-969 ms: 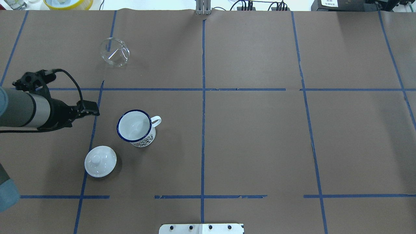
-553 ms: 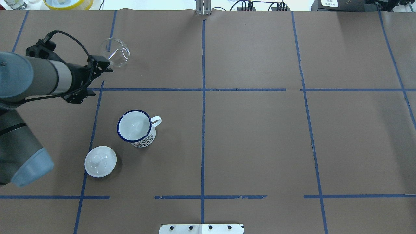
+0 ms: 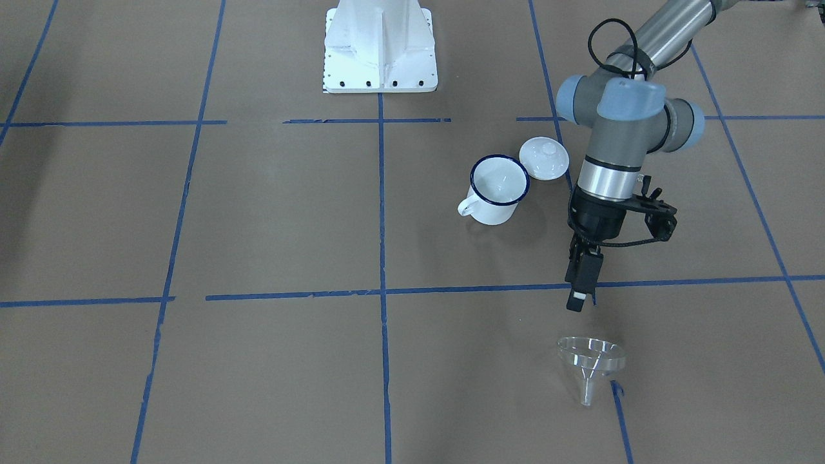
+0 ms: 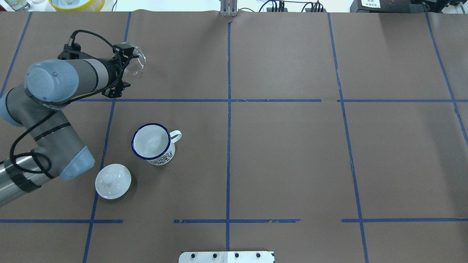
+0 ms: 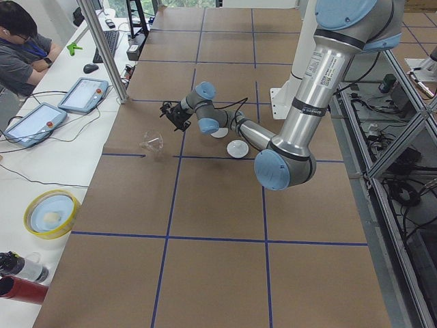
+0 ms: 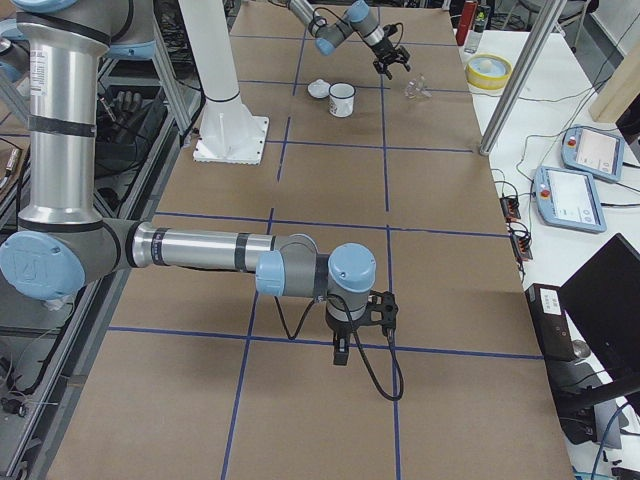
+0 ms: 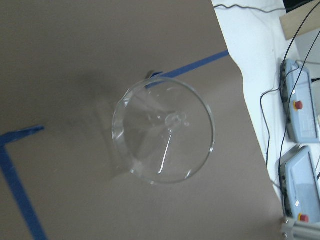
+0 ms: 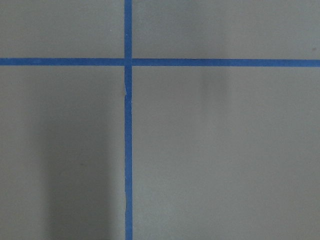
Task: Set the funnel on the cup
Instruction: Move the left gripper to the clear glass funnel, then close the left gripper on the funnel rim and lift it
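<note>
The clear funnel [image 3: 591, 357] lies tipped on the brown paper, stem on the paper; it also shows at far left in the overhead view [image 4: 138, 63] and fills the left wrist view [image 7: 165, 130]. The white mug with the blue rim, the cup [image 3: 499, 190], stands upright and empty [image 4: 151, 142]. My left gripper [image 3: 578, 301] points down above the paper just short of the funnel, between it and the cup; its fingers are open and empty. My right gripper [image 6: 341, 358] hangs far away over bare paper; it is open.
A round white knobbed lid [image 4: 113, 181] lies next to the cup on the robot's side. The white robot base [image 3: 380, 45] stands at the table's near edge. A yellow bowl [image 4: 76, 3] sits beyond the paper's far edge.
My left arm has swung from beside the cup toward the far side of the table, bringing the gripper up to the funnel. Funnel, cup and lid have not moved.
</note>
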